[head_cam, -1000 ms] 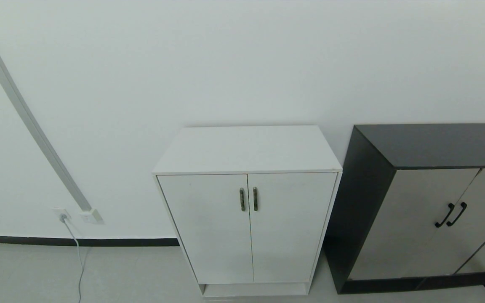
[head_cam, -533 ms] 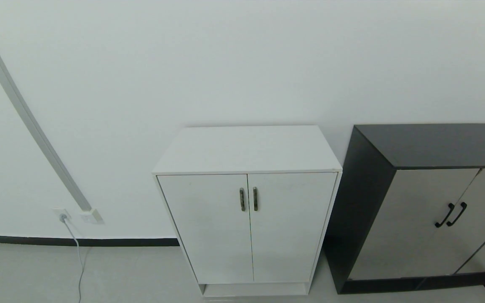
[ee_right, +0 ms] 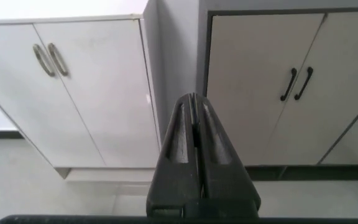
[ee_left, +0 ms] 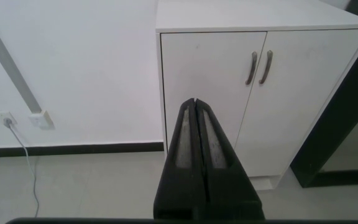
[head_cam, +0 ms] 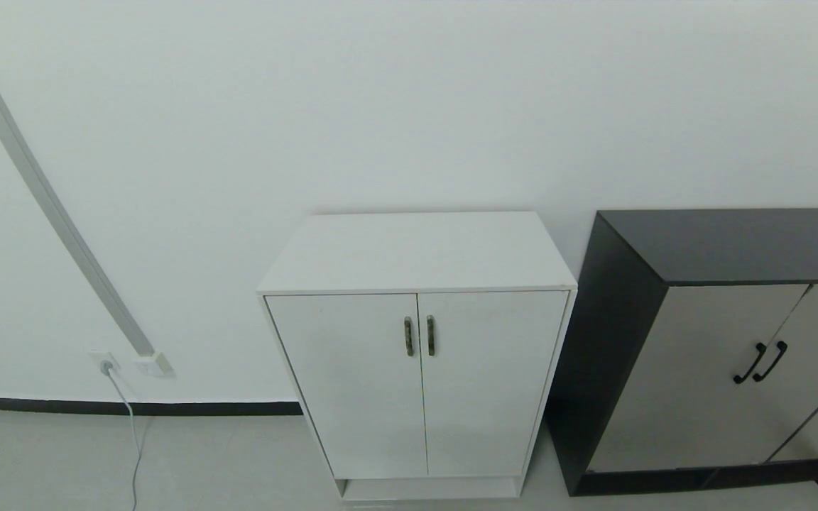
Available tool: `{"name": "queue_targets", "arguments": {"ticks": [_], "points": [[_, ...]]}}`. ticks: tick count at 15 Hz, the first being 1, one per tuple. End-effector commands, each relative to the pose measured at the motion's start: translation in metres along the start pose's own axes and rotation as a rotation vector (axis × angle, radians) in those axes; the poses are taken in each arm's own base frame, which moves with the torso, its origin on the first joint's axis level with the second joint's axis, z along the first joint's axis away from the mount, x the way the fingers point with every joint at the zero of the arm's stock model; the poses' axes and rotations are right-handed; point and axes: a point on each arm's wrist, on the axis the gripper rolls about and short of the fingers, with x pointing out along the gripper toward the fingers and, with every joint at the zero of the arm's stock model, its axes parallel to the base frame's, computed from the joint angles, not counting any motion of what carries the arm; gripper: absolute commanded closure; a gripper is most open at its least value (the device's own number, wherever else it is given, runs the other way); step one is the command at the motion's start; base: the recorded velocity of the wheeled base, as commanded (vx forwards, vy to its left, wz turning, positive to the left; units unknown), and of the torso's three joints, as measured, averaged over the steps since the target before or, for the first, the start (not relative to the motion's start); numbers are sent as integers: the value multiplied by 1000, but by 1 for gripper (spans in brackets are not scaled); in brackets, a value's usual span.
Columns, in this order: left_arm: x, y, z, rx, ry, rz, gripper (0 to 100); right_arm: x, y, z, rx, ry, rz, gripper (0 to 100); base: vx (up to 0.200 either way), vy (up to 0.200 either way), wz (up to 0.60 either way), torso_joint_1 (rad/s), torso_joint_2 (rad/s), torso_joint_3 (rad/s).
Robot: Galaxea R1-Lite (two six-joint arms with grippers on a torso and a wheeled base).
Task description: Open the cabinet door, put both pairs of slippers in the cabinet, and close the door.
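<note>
A white cabinet [head_cam: 416, 341] stands against the wall with both doors shut; two metal handles [head_cam: 419, 336] sit side by side at the doors' meeting edge. The same white cabinet [ee_left: 260, 93] is in front of my left gripper [ee_left: 194, 102], which is shut on nothing and held back from the doors. My right gripper [ee_right: 193, 98] is also shut and empty; it hangs short of the gap between the white cabinet [ee_right: 73, 87] and a dark cabinet [ee_right: 278, 87].
A black-framed cabinet [head_cam: 721, 341] with grey doors and black handles stands right beside the white one. A wall socket [head_cam: 105, 365] with a cable [head_cam: 135, 440] running down to the grey floor and a slanted wall conduit [head_cam: 40, 191] are on the left.
</note>
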Motion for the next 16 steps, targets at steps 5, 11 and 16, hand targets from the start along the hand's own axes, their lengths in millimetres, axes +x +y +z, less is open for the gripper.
{"name": "queue_targets", "arguments": {"ticks": [5,11,16], "points": [[0,0,0,0,1,-1,100,-2,-2,0,74,-32,-97,100,0,0,0,0,0,0],[0,0,0,2,2,-1,100,-2,-2,0,66,-32,-93,100,0,0,0,0,0,0],[0,0,0,2,2,-1,100,-2,-2,0,66,-32,-84,100,0,0,0,0,0,0]]}}
